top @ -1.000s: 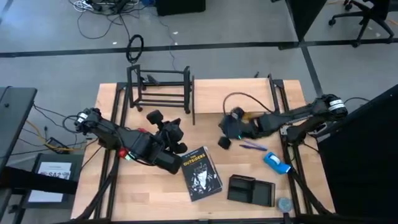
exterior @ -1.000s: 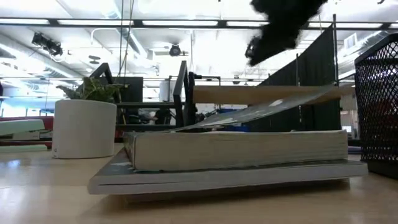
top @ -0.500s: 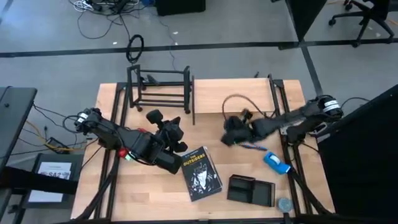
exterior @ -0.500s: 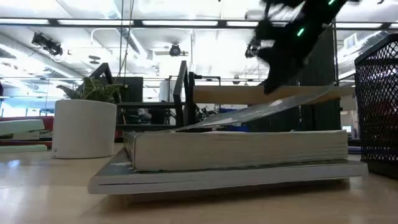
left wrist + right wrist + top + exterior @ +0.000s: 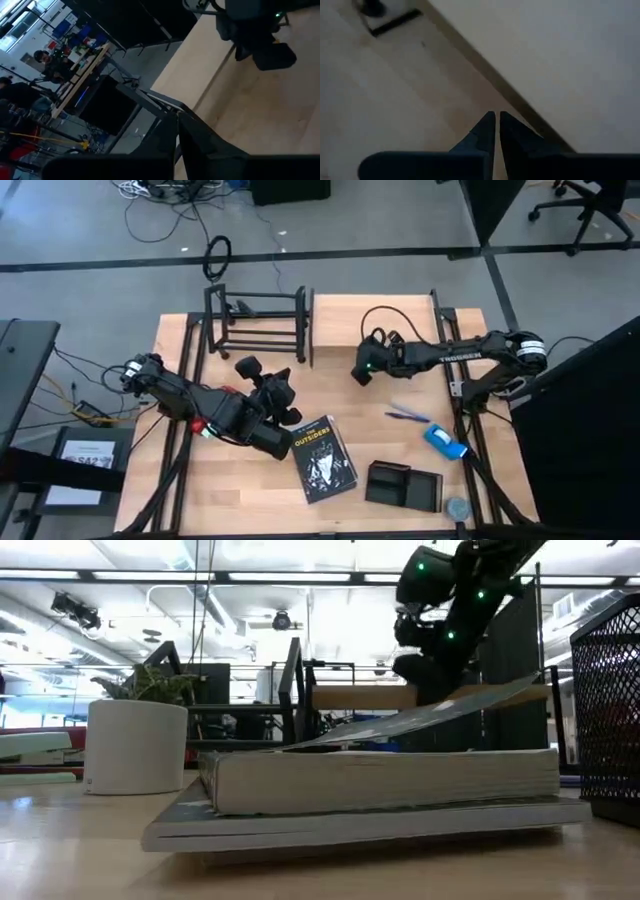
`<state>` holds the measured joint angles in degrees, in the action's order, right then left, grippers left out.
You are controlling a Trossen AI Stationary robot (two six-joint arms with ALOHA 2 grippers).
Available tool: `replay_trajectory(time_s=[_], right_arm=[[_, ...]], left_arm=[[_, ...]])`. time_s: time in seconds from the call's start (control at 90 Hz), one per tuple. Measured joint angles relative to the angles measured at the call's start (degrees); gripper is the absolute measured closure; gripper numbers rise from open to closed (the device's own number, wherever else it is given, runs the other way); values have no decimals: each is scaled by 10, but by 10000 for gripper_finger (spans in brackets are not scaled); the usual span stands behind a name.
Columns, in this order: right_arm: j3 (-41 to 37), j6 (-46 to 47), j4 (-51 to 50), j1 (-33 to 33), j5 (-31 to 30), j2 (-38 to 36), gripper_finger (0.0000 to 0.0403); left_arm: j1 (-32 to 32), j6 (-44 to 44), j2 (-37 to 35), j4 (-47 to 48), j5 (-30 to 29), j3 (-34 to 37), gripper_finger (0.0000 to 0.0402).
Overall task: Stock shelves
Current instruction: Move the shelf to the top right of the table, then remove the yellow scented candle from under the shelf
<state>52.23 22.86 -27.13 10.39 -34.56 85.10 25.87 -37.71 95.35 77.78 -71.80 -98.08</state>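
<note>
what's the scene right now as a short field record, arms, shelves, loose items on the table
left gripper: low over the table beside the book, holding nothing visible
right gripper: fingers together, empty, over bare table just ahead of the wood-top shelf
black tube-frame rack: far edge of table, left of centre
wood-top shelf: far edge, right of the rack
book: flat, near centre front, cover partly lifted
black mesh tray: right of the book
pens: on table, right side
blue object: beside the pens

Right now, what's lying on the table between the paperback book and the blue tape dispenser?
In the high view, the black compartment tray lies low between the black paperback book and the blue tape dispenser; otherwise bare wood.
</note>
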Motion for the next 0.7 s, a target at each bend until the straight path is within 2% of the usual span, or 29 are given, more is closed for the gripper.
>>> replay_trajectory(time_s=[0.122, 0.211, 0.3, 0.411, 0.544, 0.7], right_arm=[[-2, -10, 3, 1, 1, 0, 403], [-2, -10, 1, -15, 27, -3, 403], [-2, -10, -4, -52, 63, -14, 403], [-2, 11, -29, -110, 66, -28, 401], [-19, 104, -77, -184, 38, -41, 386], [-107, 282, -84, -285, -14, -53, 335]], left_arm=[[0, 0, 0, -1, 10, 0, 402], [0, 0, 0, -1, 10, 0, 402], [0, 0, 0, -2, 10, 0, 402], [0, 0, 0, -3, 10, 0, 402], [0, 0, 0, -4, 10, 0, 402], [0, 0, 0, -2, 10, 0, 402]])
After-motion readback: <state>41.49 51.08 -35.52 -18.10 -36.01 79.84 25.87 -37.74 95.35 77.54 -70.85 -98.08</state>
